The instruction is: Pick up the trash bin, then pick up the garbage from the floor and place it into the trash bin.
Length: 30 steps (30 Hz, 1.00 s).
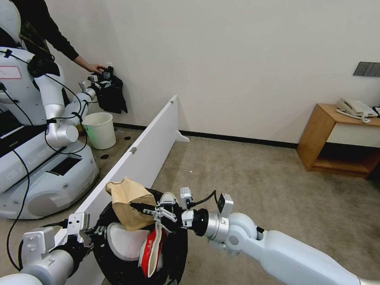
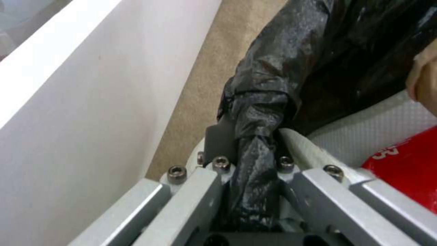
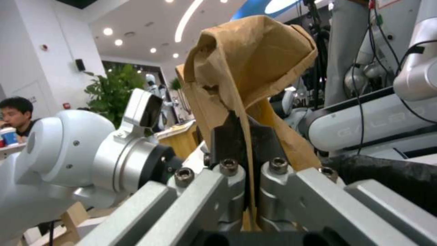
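Right claw [image 1: 148,209] clamps brown paper [image 1: 128,206] above trash bin [image 1: 178,253] (slipper [image 1: 122,241] inside); left claw [image 1: 93,231] pinches its rim.

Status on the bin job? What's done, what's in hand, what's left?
Done: left claw is shut on the trash bin rim, and a white slipper plus a red-white packet already lie inside. In hand: right claw is shut on the brown paper scrap, held over the bin. Left: release it.
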Available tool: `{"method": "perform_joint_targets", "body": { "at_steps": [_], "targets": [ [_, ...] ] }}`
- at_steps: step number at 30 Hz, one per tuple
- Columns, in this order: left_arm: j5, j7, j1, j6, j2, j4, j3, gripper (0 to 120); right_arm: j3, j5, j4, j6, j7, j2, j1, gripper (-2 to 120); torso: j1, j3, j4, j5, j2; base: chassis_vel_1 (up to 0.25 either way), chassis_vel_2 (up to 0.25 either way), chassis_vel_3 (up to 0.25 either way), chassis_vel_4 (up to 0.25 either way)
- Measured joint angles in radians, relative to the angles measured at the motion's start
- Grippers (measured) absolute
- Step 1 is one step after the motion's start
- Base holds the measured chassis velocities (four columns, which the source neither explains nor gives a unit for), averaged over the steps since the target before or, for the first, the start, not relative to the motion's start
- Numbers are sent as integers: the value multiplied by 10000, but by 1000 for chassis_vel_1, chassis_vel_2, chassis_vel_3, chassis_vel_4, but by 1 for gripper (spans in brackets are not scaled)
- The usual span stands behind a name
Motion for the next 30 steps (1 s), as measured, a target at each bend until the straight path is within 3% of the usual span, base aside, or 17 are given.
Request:
{"method": "perform_joint_targets", "body": {
  "at_steps": [7, 12, 14, 17, 20, 25, 26, 30],
  "targets": [
    [-23, -5, 29, 0, 9, 0, 2, 1, 0, -99, -149, 58, -2, 5, -41, 1, 0, 0, 0, 0, 0, 0, 0, 0, 0],
    [-87, -36, 48, 0, 9, 1, 47, 1, -20, -160, -255, 106, 28, 81, -70, 16, 0, 0, 1, -1, 0, 0, 0, 0, 0],
    [-146, -65, 75, 0, 2, 3, 86, 1, -71, -243, -353, 126, 52, 106, -123, 28, 0, 0, 1, 0, 0, 0, 0, 0, 0],
    [-166, -71, 89, 0, 1, 3, 87, 1, -85, -287, -391, 136, 59, 104, -157, 30, 0, 0, 0, 0, 0, 0, 0, 0, 0],
    [-236, -96, 134, 0, 30, 5, 81, 1, -104, -397, -447, 188, 75, 66, -240, 49, 0, 0, 0, 0, 0, 0, 0, 0, 0],
    [-249, -109, 123, 0, 40, 5, 81, 1, -103, -390, -373, 211, 151, 69, -241, 62, 0, 0, 0, 0, 0, 0, 0, 0, 0],
    [-249, -116, 115, 0, 44, 5, 81, 1, -103, -391, -359, 213, 179, 69, -241, 70, 0, 0, 0, 0, 0, 0, 0, 0, 0],
    [-272, -123, 108, 0, 71, 5, 68, 1, -104, -444, -359, 214, 179, 10, -255, 84, 0, 0, 0, 0, 0, 0, 0, 0, 0]
  ]
}}
